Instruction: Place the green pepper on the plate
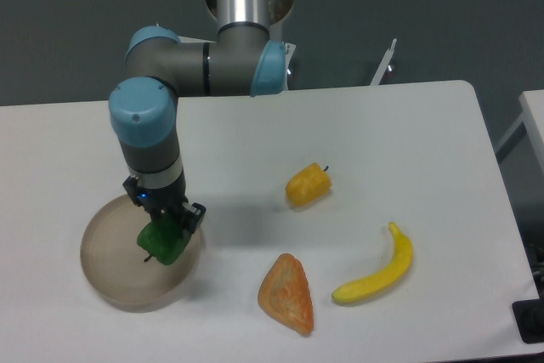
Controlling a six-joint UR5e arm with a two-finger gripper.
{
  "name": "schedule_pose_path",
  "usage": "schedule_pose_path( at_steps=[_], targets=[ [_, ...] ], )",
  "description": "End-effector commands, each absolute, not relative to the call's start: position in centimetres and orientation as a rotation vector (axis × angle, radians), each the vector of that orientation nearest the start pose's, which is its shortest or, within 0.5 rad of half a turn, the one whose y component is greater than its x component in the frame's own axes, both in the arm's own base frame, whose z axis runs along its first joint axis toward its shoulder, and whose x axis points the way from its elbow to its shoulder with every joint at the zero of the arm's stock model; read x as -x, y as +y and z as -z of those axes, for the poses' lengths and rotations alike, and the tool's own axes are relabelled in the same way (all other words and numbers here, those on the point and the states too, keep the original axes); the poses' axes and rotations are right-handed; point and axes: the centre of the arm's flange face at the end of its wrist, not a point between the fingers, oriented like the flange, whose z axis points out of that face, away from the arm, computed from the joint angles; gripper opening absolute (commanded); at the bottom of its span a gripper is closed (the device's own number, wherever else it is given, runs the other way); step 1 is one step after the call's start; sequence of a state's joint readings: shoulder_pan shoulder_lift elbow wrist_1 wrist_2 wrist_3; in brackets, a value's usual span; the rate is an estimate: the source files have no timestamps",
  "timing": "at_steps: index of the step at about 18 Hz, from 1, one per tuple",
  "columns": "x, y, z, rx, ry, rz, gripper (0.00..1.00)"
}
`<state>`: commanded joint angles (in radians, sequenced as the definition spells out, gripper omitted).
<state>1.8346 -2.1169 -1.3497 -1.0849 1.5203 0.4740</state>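
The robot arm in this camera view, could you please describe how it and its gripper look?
The arm has silvery metal tube links, dark grey joint housings and light blue round caps. The small black two-finger gripper hangs from a grey wrist, with a tiny blue light glowing at its base.

- Arm (pixel 204 65): silver-grey metal tubes, dark grey joint housings w/ light-blue round end caps.
- Far link: polished silver cylinder, vertical highlight down it.
- Wrist section: dark grey sleeve under a big blue cap, paler grey band below that.
- Gripper (pixel 166 225): small, black, blocky; tiny blue light lit on its left side.
- Base at the far edge: pale round flange, partly hidden behind the tube.
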Motion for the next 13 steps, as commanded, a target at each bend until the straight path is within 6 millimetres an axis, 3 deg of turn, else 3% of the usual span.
schedule_pose_path(
  at_steps=[6,13],
  targets=[
    [4.2,72.3,-29.5,2.947,0.303,0.035,0.24],
    [3.8,72.2,-28.7,2.960,0.305,0.041,0.24]
  ],
)
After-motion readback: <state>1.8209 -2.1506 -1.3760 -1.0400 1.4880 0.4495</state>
